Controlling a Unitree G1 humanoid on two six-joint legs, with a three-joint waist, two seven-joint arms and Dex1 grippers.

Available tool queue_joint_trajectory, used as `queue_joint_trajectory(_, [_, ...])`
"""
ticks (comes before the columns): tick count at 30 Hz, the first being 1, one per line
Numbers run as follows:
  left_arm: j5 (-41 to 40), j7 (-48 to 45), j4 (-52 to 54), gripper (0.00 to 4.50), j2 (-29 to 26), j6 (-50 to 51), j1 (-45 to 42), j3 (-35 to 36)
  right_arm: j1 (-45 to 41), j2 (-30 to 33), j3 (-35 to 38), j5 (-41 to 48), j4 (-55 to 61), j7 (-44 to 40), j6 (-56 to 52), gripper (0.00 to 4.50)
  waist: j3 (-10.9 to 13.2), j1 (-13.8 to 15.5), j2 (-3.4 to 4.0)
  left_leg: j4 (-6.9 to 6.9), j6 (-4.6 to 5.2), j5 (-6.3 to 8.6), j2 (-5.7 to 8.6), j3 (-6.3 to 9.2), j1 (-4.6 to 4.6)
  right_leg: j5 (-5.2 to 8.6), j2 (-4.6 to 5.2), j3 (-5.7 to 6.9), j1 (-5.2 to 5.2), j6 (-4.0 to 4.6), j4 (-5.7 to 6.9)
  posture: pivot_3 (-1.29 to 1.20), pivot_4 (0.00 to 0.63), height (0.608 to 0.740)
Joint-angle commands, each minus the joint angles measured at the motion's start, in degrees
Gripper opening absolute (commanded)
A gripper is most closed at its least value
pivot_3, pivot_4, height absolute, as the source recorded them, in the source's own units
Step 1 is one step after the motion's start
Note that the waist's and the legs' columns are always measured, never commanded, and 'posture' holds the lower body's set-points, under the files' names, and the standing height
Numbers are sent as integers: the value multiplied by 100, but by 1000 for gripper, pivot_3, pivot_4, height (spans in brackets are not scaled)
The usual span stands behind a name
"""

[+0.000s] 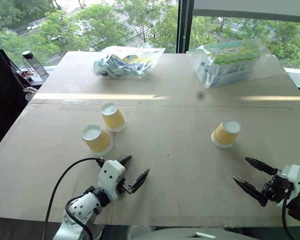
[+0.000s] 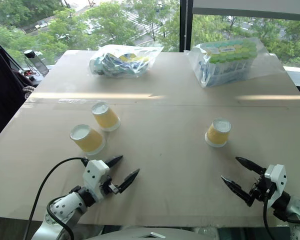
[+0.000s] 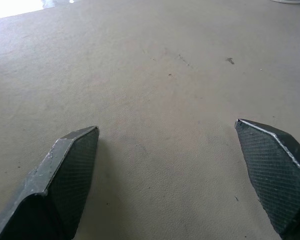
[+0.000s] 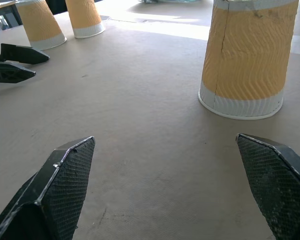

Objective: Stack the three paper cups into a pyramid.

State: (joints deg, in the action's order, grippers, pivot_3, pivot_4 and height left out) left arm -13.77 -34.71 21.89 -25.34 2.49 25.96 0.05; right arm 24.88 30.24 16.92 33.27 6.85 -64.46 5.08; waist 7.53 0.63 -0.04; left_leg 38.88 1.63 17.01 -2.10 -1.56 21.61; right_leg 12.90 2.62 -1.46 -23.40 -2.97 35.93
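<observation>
Three ribbed yellow-orange paper cups, inverted, unstacked on grey bench: two left, one right; both end effectors spread, empty; next, judged: grasp nearest cup.

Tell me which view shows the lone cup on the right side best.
The right wrist view: the lone cup stands upside down, close and large, ribbed side and white rim clear. Both eye views show it whole but small. The left wrist view catches just a sliver of a white rim.
</observation>
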Motion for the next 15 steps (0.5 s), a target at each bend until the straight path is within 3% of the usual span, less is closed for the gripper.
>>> queue_joint_trajectory(1, [81, 16, -158, 4473, 61, -294, 266, 31, -70, 89, 161, 138, 172, -58, 18, 4500, 0, -1, -1, 0, 0, 0, 0, 0, 0, 0, 0, 0, 0, 0, 0, 0, 150, 740])
queue_joint_trajectory(7, [242, 47, -580, 4473, 229, -1048, 447, 14, -174, 191, 152, 156, 159, -75, -62, 4500, 1, -10, -7, -1, 1, 1, 0, -13, -1, -1, 1, -6, -3, 2, -1, 0, 150, 740])
queue_joint_trajectory(15, [71, 189, -423, 4473, 212, -761, 375, 118, -276, 171, 72, 141, 73, -159, -55, 4500, 0, -4, -5, -6, 1, 1, -1, -28, -2, 1, 1, -7, -5, -1, -1, 0, 150, 740])
